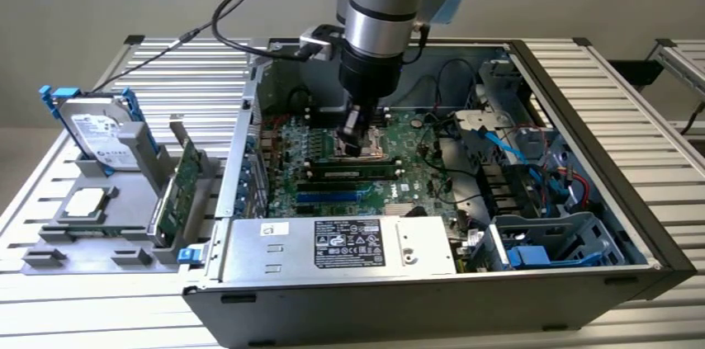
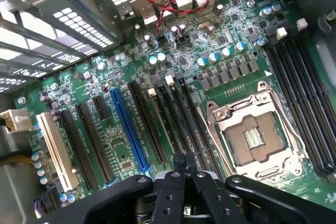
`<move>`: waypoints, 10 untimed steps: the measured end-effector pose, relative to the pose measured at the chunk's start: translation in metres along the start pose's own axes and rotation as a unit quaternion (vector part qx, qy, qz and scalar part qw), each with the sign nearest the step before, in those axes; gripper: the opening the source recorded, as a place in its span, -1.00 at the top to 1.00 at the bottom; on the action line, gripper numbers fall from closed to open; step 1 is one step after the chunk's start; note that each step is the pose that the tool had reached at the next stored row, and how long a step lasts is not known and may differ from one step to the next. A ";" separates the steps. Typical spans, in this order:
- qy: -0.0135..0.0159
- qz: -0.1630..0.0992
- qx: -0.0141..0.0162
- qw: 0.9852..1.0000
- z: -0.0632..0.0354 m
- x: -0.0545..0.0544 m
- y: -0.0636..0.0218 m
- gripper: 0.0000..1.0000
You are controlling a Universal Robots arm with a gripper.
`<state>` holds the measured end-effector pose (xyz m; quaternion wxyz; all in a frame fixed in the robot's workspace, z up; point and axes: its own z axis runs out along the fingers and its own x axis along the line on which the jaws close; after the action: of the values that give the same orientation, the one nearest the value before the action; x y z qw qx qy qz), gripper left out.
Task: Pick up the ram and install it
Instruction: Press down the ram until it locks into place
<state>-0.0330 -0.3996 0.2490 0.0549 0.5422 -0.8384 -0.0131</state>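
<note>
The ram [image 1: 352,172], a long narrow green strip with dark chips, sits on edge in a black slot of the motherboard [image 1: 414,151] inside the open computer case. My gripper [image 1: 355,144] hangs just above the board, a little behind the ram and not touching it. In the wrist view the gripper [image 2: 185,169] has its two black fingers [image 2: 176,179] pressed together, shut with nothing between them. They hover over the long black memory slots [image 2: 181,114] beside the open CPU socket [image 2: 254,135].
On a grey stand at the exterior view's left are a silver hard drive with blue rails [image 1: 99,130] and a wider green expansion card [image 1: 182,188]. The power supply [image 1: 342,242], a drive cage [image 1: 551,242] and loose cables [image 1: 496,139] crowd the case interior.
</note>
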 end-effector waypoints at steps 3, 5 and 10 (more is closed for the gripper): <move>-0.001 0.018 -0.001 1.000 -0.0002 0.000 0.0000 0.79; 0.000 0.028 -0.001 1.000 -0.0006 0.000 0.0000 0.79; 0.007 0.049 0.001 0.999 -0.0014 0.000 0.0001 0.79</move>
<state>-0.0330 -0.3996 0.2503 0.0607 0.5003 -0.8637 -0.0053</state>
